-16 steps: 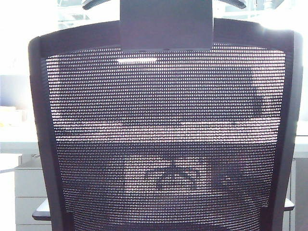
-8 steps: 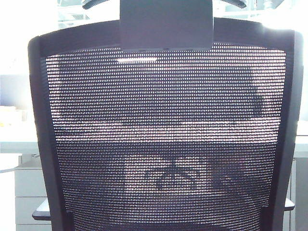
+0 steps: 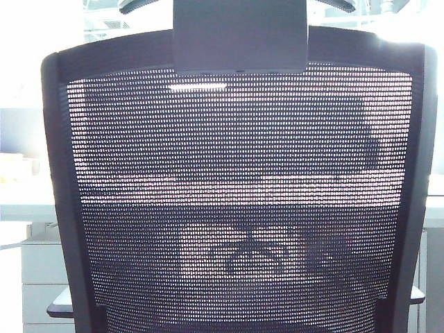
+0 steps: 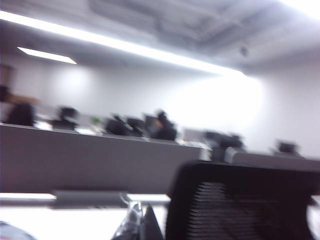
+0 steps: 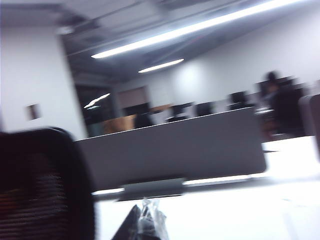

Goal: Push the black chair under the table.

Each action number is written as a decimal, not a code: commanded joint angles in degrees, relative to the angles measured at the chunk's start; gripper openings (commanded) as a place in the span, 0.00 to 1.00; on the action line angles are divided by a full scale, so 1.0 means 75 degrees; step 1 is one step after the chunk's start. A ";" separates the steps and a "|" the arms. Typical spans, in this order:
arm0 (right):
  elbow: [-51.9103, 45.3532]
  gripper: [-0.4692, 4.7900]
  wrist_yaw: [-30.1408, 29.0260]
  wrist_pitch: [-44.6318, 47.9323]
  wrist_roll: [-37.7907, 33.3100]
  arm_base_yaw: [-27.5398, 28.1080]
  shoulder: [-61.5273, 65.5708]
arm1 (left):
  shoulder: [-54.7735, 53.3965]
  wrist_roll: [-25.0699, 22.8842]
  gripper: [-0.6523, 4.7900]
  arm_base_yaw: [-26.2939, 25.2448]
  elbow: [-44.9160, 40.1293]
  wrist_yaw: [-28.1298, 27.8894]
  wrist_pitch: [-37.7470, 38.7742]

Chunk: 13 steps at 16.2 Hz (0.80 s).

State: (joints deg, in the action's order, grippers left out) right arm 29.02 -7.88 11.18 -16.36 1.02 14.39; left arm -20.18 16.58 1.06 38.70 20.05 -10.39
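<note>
Your black chair (image 3: 236,194) filled the frame's centre, its wide back facing you with the table (image 3: 24,198) beyond, while the left gripper (image 4: 140,225) and right gripper (image 5: 145,222) were out of sight there, both shut and empty.

The chair (image 3: 239,187) hides most of the desk (image 3: 24,201) from us. Both wrist pictures are blurry, but both hands are shut and empty.

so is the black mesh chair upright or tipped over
Upright: the black mesh-backed office chair stands square with its solid headrest bracket on top, facing the long white desk. Both grippers' jaws are barely visible.
</note>
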 commanded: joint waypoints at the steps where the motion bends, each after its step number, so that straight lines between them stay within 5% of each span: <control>1: 0.0871 0.09 -0.1431 0.0076 -0.0790 -0.0015 0.1000 | -0.0466 0.0595 0.11 0.0003 0.0542 0.1090 0.0114; 3: 0.1072 0.08 -0.2876 0.0029 -0.1714 -0.0020 0.1448 | -0.0574 0.0647 0.11 0.0003 0.0539 0.2792 0.1003; 5: 0.1070 0.08 -0.3235 -0.0979 -0.1620 -0.0201 0.1512 | -0.0694 0.0323 0.11 0.0006 0.0533 0.3319 0.2597; 8: 0.1052 0.08 -0.2856 -0.2556 -0.0551 -0.0656 0.1521 | -0.0717 -0.0583 0.11 0.0003 0.0283 0.2192 0.4199; 13: 0.0781 0.08 -0.2538 -0.2908 -0.0487 -0.1306 0.1518 | -0.0941 -0.0527 0.11 0.0003 -0.0618 0.2157 0.4124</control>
State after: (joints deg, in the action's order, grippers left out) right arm 34.74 -26.96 -10.79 -20.60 -8.36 25.89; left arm -26.70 12.53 1.10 34.79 36.32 21.54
